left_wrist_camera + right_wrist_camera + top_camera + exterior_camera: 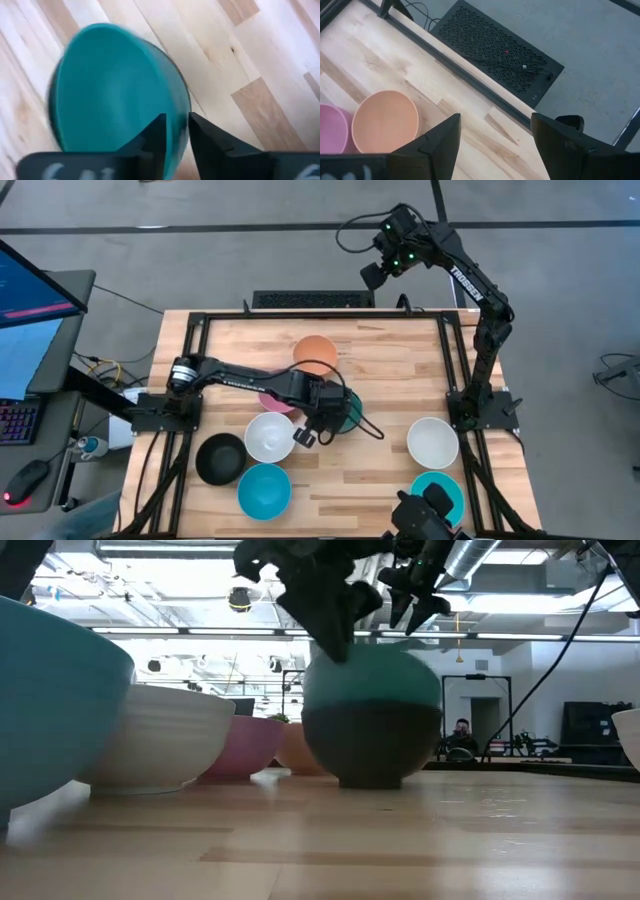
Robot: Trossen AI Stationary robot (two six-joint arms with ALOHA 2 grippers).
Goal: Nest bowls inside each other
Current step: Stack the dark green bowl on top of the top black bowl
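My left gripper (335, 410) is over the table's middle, shut on a dark green bowl (348, 410). In the low view the green bowl (370, 675) sits in a black bowl (370, 745) that stands on the table, with my left gripper (335, 635) above them. An orange bowl (315, 352), a pink bowl (275, 398), a white bowl (270, 435), a black bowl (220, 458) and a turquoise bowl (264, 490) stand on their bases to the left. A white bowl (432, 442) and a turquoise bowl (440, 495) stand at the right. My right gripper (375, 275) is open, high beyond the far edge. My left gripper pinches the green bowl's rim (179, 117), one finger (157, 137) inside the bowl and one finger (202, 142) outside its wall. The fingers come from above, slanting down. The bowl's lower part rests in the black bowl; it looks tipped.
The table's black frame rails (455, 360) run along its sides. A black perforated box (495, 45) lies beyond the far edge. A dark device (425, 520) covers part of the near right turquoise bowl. There is bare wood (390, 370) between the middle and the right bowls.
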